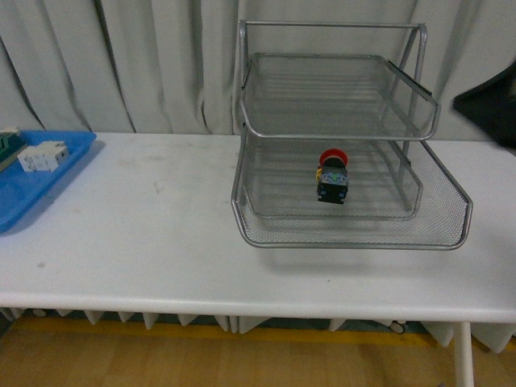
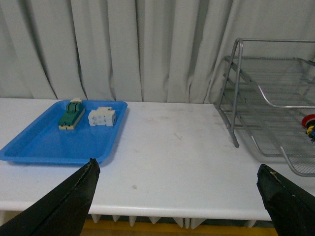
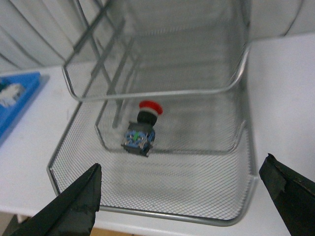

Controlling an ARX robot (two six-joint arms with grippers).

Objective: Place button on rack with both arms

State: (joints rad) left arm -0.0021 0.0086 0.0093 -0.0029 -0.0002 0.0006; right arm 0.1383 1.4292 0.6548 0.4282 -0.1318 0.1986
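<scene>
The button (image 1: 332, 175), red cap on a dark body with blue-green bits, lies in the bottom tier of the silver wire rack (image 1: 355, 230). It also shows in the right wrist view (image 3: 141, 130), and its red cap peeks at the edge of the left wrist view (image 2: 309, 122). My right gripper (image 3: 182, 196) is open and empty, above the front rim of the rack (image 3: 147, 214), apart from the button. My left gripper (image 2: 179, 194) is open and empty over the table's front edge, left of the rack (image 2: 268, 105). Part of the right arm (image 1: 490, 103) shows at the far right of the front view.
A flat blue tray (image 1: 24, 197) at the table's left holds a white block (image 1: 42, 156) and a green-and-cream block (image 2: 71, 114). White table (image 1: 161, 234) with its front edge close. Grey curtain behind.
</scene>
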